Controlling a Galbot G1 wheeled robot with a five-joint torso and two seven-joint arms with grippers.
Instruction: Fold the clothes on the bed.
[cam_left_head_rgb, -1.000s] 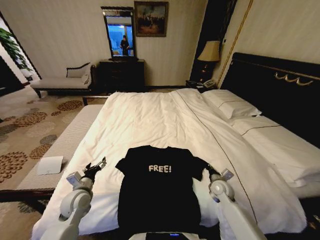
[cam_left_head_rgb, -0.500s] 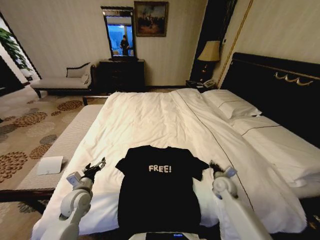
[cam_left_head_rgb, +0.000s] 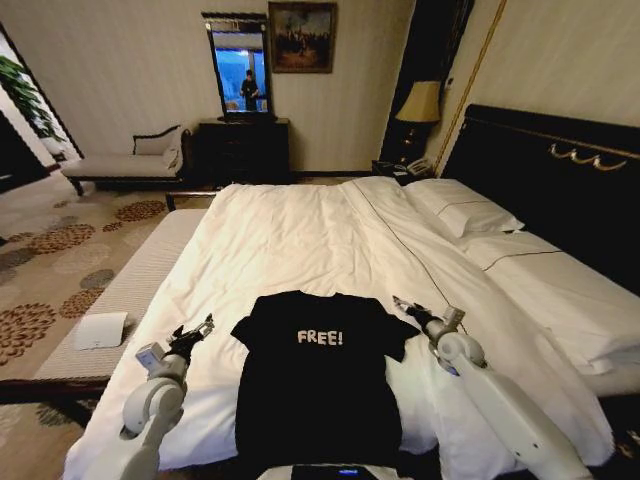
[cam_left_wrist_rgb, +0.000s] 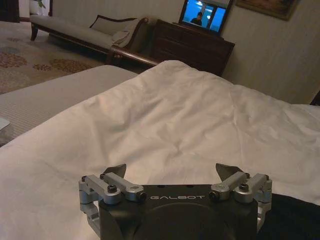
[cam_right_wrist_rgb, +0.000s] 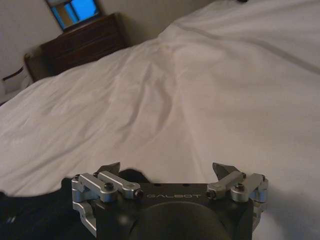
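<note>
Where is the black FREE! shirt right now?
The black T-shirt lies flat on the near end of the bed, between the left gripper and the right gripper.

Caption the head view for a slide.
Black T-shirt lies flat on the bed, open left gripper and right gripper flanking it.
</note>
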